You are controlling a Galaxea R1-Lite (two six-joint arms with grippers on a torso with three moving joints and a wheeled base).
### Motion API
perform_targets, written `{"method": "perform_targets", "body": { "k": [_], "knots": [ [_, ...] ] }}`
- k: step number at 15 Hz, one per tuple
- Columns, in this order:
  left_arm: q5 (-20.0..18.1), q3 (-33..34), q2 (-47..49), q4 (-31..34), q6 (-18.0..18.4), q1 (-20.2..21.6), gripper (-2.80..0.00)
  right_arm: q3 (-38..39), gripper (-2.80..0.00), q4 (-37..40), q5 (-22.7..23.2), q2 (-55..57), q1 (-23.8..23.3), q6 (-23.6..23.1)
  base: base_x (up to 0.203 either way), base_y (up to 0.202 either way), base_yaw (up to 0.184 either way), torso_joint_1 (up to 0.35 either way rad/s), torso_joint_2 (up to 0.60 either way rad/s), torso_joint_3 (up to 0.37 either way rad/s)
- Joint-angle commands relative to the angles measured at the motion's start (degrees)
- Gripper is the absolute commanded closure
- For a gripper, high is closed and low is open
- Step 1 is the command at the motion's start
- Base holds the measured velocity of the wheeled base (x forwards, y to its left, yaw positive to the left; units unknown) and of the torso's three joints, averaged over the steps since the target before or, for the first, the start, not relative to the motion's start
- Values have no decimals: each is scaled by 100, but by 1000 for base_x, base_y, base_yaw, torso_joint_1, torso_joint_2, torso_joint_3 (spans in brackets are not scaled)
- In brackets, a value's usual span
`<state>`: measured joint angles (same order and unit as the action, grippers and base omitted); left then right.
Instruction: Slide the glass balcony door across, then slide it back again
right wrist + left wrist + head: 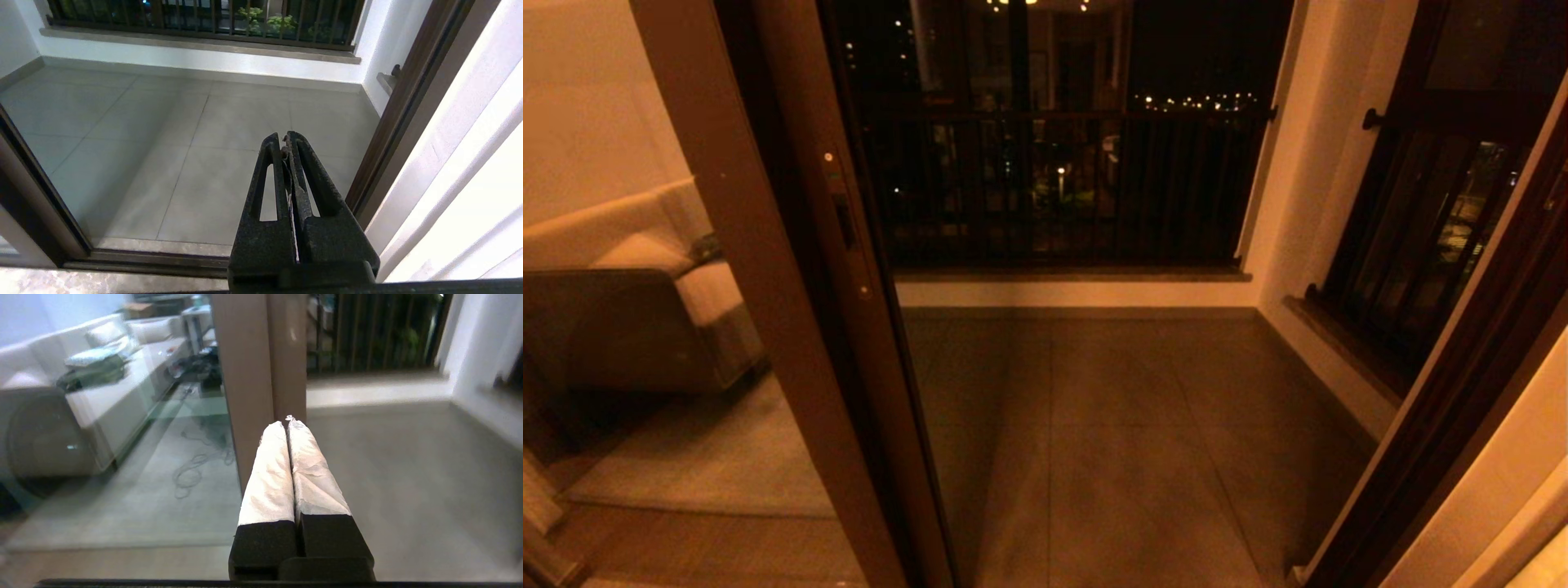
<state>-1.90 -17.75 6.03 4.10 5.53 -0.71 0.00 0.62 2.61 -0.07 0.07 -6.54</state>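
Note:
The glass balcony door (849, 237) stands slid over to the left, its brown stile and slim lock plate facing the open doorway. The left wrist view has that stile (288, 363) running upright just beyond my left gripper (286, 423). The gripper's white-wrapped fingers (269, 473) are pressed together and shut on nothing; whether the tips touch the stile I cannot tell. My right gripper (284, 137) is also shut and empty, hanging over the doorway near the right jamb. Neither gripper shows in the head view.
The door's brown-framed glass panel (686, 327) on the left shows a sofa (629, 294) and rug. Beyond the doorway lie the tiled balcony floor (1111, 441), a dark railing (1062, 188) and a barred window (1429, 229). The floor track (155, 261) and right jamb (404, 106) edge the opening.

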Motion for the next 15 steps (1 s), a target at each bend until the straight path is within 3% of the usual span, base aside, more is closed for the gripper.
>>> {"method": "perform_targets", "body": {
  "k": [1, 3, 4, 6, 9, 15],
  "knots": [
    [-36, 649, -614, 12, 198, 20, 0, 0, 0, -1, 3, 7, 1, -14, 0, 0, 0, 0, 0, 0],
    [-61, 1516, -609, -194, 370, 30, 0, 0, 0, -1, 3, 7, 1, -12, 0, 0, 0, 0, 0, 0],
    [-66, 1819, -606, -605, 309, 33, 0, 0, 0, -1, 3, 7, 1, -14, 0, 0, 0, 0, 0, 0],
    [-30, 1942, -603, -858, -192, 36, 0, 0, 0, -1, 3, 7, 1, -6, 0, 0, 0, 0, 0, 0],
    [-92, 1942, -594, -857, 124, 36, 0, 0, 0, -1, -11, 7, 1, 72, 0, 0, 0, 0, 0, 0],
    [-13, 1951, -603, -875, -263, 36, 0, 0, 0, -10, -120, 7, 1, 273, 0, 0, 0, 0, 0, 0]
  ]
}}
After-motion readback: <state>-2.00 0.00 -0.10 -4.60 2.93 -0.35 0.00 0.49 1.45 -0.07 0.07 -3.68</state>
